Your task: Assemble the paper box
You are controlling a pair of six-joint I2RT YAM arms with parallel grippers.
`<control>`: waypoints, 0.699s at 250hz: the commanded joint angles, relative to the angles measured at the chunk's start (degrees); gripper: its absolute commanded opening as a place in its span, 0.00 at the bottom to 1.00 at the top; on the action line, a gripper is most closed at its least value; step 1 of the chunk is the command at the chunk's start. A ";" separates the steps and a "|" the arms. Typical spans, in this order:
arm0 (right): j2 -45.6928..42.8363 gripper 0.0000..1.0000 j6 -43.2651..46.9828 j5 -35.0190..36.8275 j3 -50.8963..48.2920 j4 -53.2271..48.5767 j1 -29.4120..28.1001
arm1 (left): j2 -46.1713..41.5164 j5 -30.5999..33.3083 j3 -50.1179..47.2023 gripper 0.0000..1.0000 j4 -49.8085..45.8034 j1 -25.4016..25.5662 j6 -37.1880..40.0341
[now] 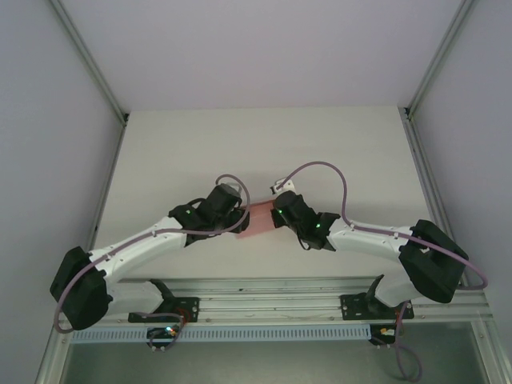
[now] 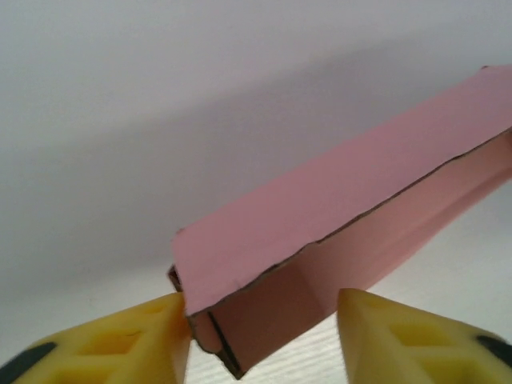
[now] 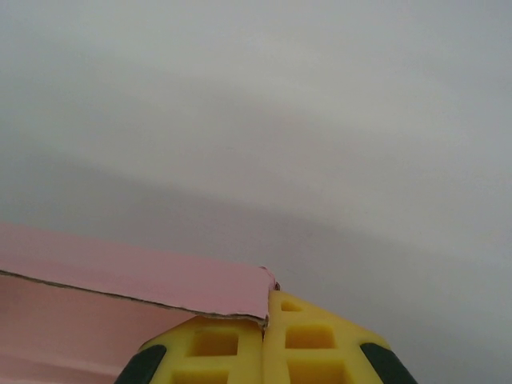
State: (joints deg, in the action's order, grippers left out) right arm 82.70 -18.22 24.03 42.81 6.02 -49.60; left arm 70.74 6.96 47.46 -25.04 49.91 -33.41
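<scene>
Plainly thin matte card, the pink paper box (image 2: 320, 216) is a long, shallow shape with dark, slightly ragged cut edges, a flat panel on top and a side wall folded down under it. In the left wrist view its long axis runs from bottom centre to the upper right edge. From above it sits mid-frame. The left gripper (image 2: 264, 320) has its yellow fingers spread wide around the box's near end, one touching a corner; I cannot tell if it squeezes. The right gripper (image 3: 266, 308) has its fingers pressed together, pinching a flap corner. The pale, smooth table (image 1: 264, 144) lies below.
</scene>
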 commanded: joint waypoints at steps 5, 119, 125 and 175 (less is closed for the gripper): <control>1.00 0.00 -1.47 -3.82 -1.80 -7.87 -1.27 | -1.67 -1.03 3.08 0.69 -5.39 0.47 0.11; -1.75 0.16 -1.15 -4.58 -0.68 -8.47 -1.37 | -6.19 -0.49 6.42 1.00 -9.78 -2.75 -4.11; -1.91 0.18 -1.04 -4.76 -0.28 -8.77 -1.35 | -6.42 -0.91 6.26 1.00 -9.31 -3.26 -4.33; -4.06 0.29 0.14 -6.45 2.43 -9.89 -1.36 | -8.47 -2.99 4.23 1.00 -6.87 -6.21 -5.63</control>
State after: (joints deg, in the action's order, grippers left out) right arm 80.75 -18.33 20.27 43.83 0.75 -50.33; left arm 64.14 5.91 52.84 -32.91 45.06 -36.84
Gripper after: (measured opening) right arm 0.264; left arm 0.997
